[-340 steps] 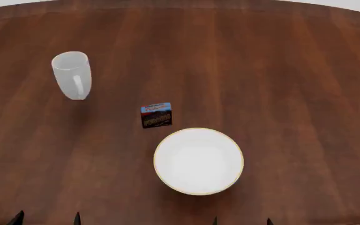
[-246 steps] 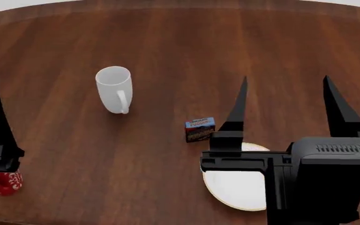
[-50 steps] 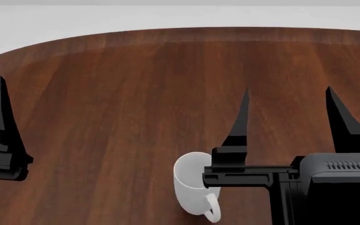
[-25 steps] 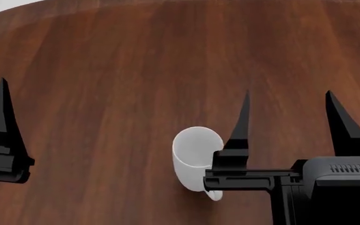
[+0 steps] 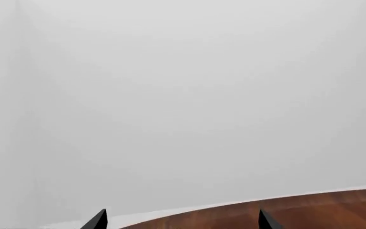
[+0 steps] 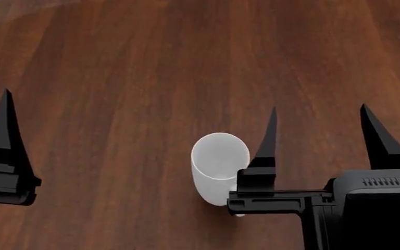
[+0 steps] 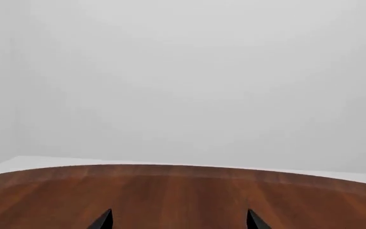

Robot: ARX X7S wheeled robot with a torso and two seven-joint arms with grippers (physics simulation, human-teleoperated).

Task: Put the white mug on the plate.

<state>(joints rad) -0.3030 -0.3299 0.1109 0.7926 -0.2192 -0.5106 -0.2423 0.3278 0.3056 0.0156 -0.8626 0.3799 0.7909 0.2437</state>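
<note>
Glossy white cylindrical mug [image 6: 220, 167] upright just left of right gripper [image 6: 320, 127], prongs apart. Left gripper [image 5: 179, 220] spread too, bare wooden table [image 6: 151, 67] around. Wrist views show far edge.

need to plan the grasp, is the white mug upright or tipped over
Upright: the head view looks down into the white mug's open round mouth.
</note>
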